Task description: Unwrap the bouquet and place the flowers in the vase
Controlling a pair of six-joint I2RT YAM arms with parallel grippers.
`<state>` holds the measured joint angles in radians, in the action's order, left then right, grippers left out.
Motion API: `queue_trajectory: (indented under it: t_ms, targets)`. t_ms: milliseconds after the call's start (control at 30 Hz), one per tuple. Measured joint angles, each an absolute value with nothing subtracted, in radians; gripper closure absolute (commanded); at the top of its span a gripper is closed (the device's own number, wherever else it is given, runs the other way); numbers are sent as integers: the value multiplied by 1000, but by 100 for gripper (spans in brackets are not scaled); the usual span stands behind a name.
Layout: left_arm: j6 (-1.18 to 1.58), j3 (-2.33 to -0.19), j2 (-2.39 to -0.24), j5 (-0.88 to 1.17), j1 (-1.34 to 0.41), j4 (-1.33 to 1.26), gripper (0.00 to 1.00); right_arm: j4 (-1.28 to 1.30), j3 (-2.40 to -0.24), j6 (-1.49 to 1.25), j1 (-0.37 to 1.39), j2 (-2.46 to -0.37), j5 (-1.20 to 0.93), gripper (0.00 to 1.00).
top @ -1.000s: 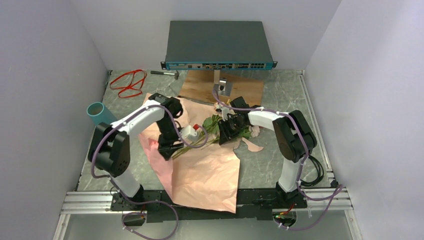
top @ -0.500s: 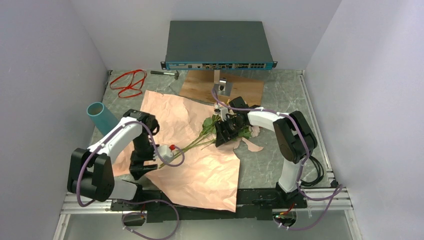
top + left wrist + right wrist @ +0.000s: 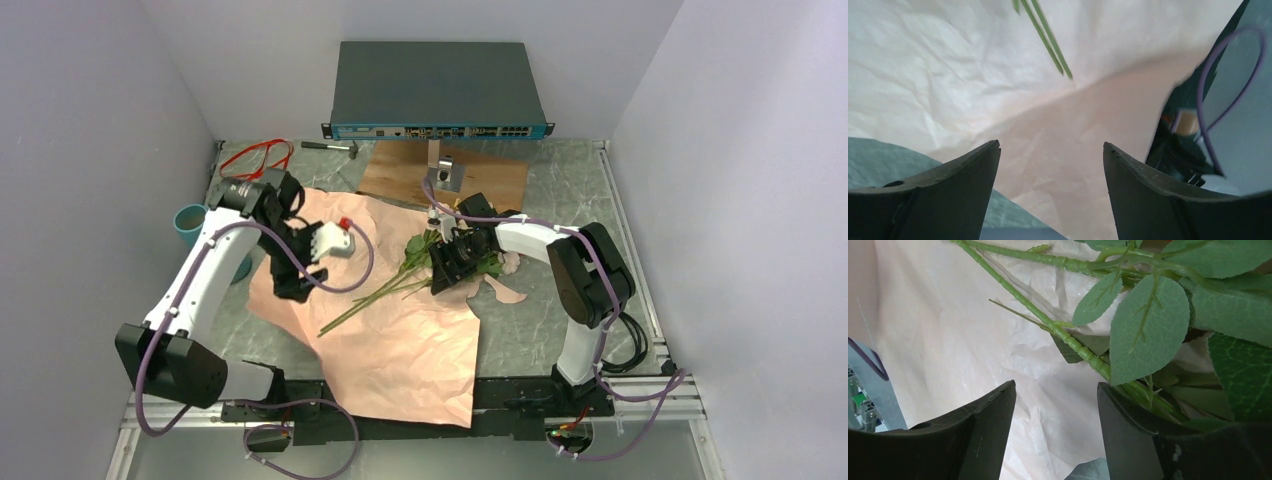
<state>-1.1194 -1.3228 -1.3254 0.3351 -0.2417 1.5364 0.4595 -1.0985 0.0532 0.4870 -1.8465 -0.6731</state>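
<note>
I'm hovering the left tool (image 3: pixel 1050 147), spread and empty, over the paper (image 3: pixel 410 350); the right tool (image 3: pixel 1055 385), spread too, is sitting by the flowers (image 3: pixel 415 262), centre frame, for pickup.

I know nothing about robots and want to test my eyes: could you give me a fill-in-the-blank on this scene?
1. The flowers lie on crinkled ___ paper.
2. The teal vase is ___ of flowers.
3. The left hand is ___, holding nothing.
Missing words: pink; empty; open.
</note>
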Motion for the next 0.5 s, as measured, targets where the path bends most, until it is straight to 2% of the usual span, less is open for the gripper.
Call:
queue_trajectory:
  t_ms: [67,200,367,433,500]
  targets:
    - [-1072,-1416,-1360,411,-241,1534,21,463,-1098,60,487,-1844,-667,36]
    - [-975,-1446,-1417,487,-242,1512,28,469,-1098,74,487,-1839,-655,36]
    - [-899,-1317,-1480,437,-242,1409,32,479,-1098,97,488,-1831,-635,36]
    - [-913,-1230,-1486,384,-241,1372,30,482,-1098,105,488,-1829,-630,37]
    - [-950,-1131,-1472,326,-241,1363,24,487,-1098,113,488,-1827,-625,37]
